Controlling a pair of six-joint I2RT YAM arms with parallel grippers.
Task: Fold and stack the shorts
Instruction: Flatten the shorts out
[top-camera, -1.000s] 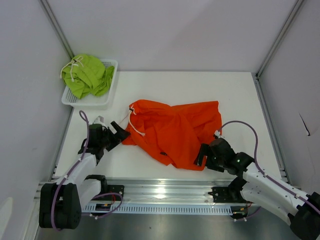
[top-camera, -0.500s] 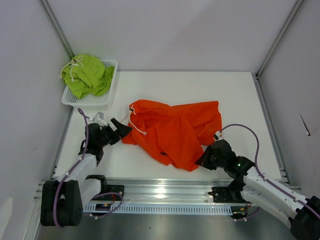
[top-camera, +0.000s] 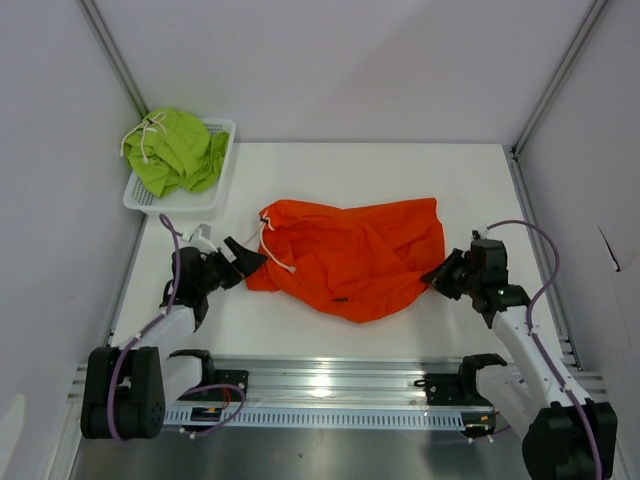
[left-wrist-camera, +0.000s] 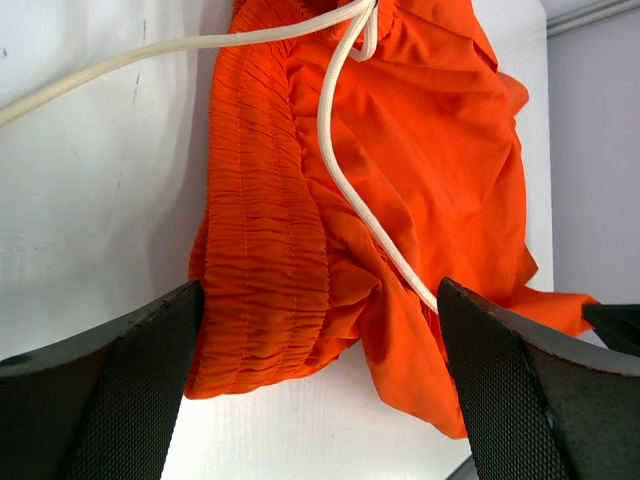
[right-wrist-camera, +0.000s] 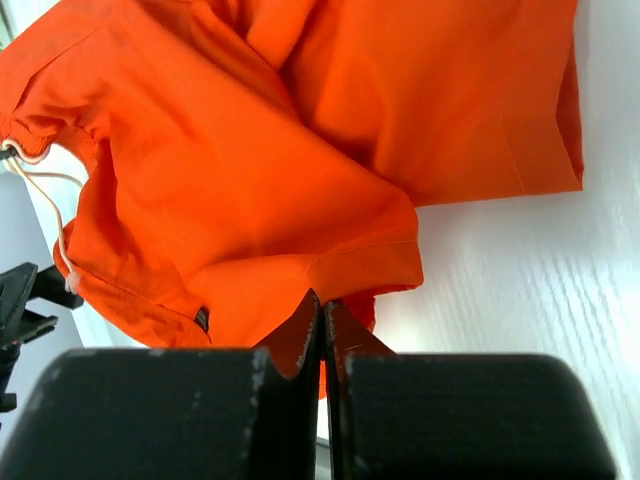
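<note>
Right gripper (top-camera: 446, 272) swung right, clamped on orange shorts (top-camera: 350, 265) hem — left gripper (top-camera: 243, 262) agape, waistband between its fingers.

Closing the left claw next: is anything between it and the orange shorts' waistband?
Nothing visible. The open left claw directly faces the waistband of the orange shorts; only their own white drawstring crosses the fabric.

You cannot read the small dark tag (right-wrist-camera: 202, 318) on the orange shorts (right-wrist-camera: 250, 180), lower left; the frame's top edge crops them.
</note>
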